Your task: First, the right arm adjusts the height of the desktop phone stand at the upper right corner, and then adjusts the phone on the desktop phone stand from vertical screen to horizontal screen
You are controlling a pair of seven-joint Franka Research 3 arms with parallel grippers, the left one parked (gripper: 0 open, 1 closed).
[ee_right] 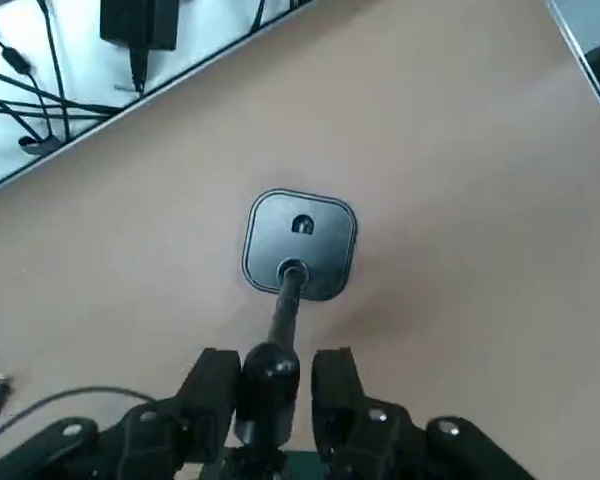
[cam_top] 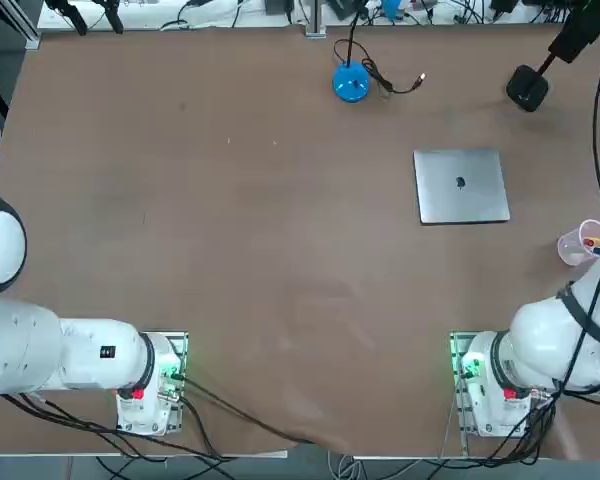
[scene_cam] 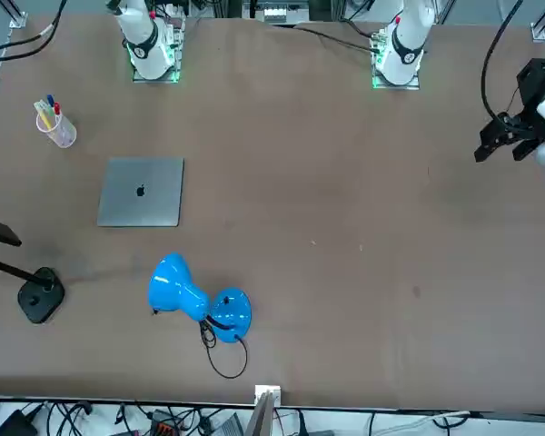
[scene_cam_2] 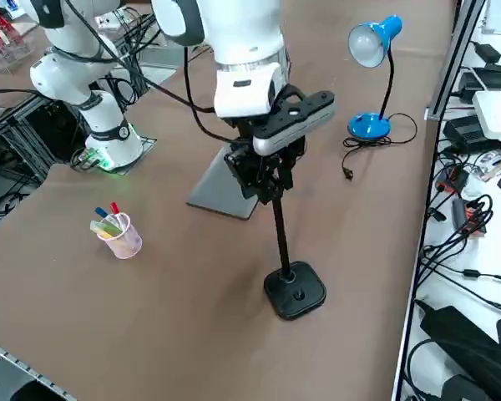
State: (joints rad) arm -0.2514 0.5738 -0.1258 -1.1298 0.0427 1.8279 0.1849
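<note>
The desktop phone stand's rounded black base stands near the table's far right corner, with its slim pole rising from it. My right gripper is above the base, its fingers shut on the knob at the pole's top. In the right wrist view the base lies straight below the gripper. In the top view the base sits at the upper right, with the gripper over it. The front view shows the base at its left edge. I cannot make out the phone.
A silver-grey flat slab lies on the table nearer the arm than the stand. A blue lamp with a loose cable stands at the far edge. A clear cup of pens stands at the right edge. Cables and boxes lie beyond the far edge.
</note>
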